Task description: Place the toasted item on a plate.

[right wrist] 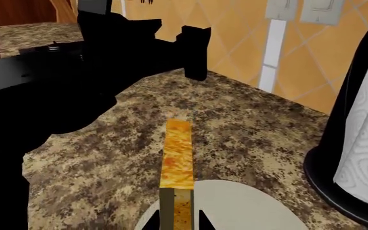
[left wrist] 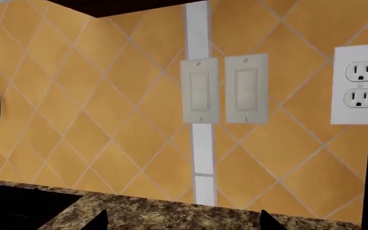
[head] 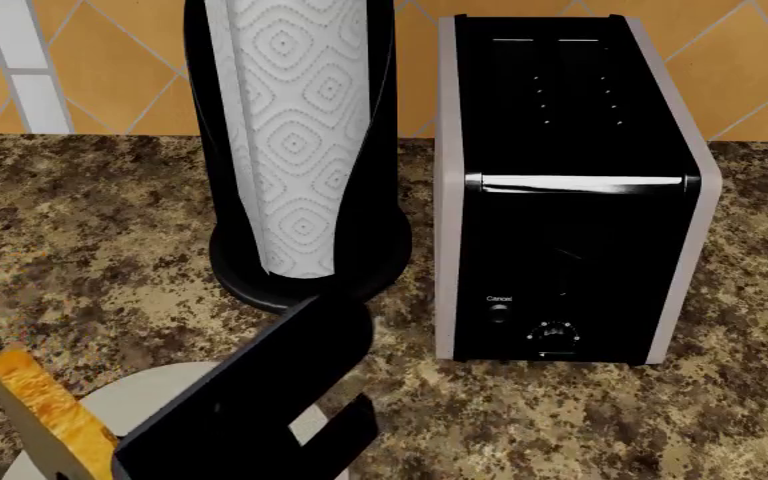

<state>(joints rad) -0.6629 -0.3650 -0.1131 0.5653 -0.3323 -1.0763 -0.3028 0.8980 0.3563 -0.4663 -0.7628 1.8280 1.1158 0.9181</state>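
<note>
Right black gripper (head: 244, 420), low in head view, pinches thin golden-crusted toast slice (head: 48, 408) edge-on above flat cream round plate (head: 144, 395), partly cut off by frame. Beyond, on speckled brown granite counter (head: 77, 260): black paper-towel holder with white patterned roll (head: 307, 140), black-and-silver two-slot toaster (head: 571, 190), button labelled "Cancel". Left gripper (left wrist: 180, 221): only dark fingertips visible, spread, empty, facing orange tiled wall (left wrist: 107, 110).
</note>
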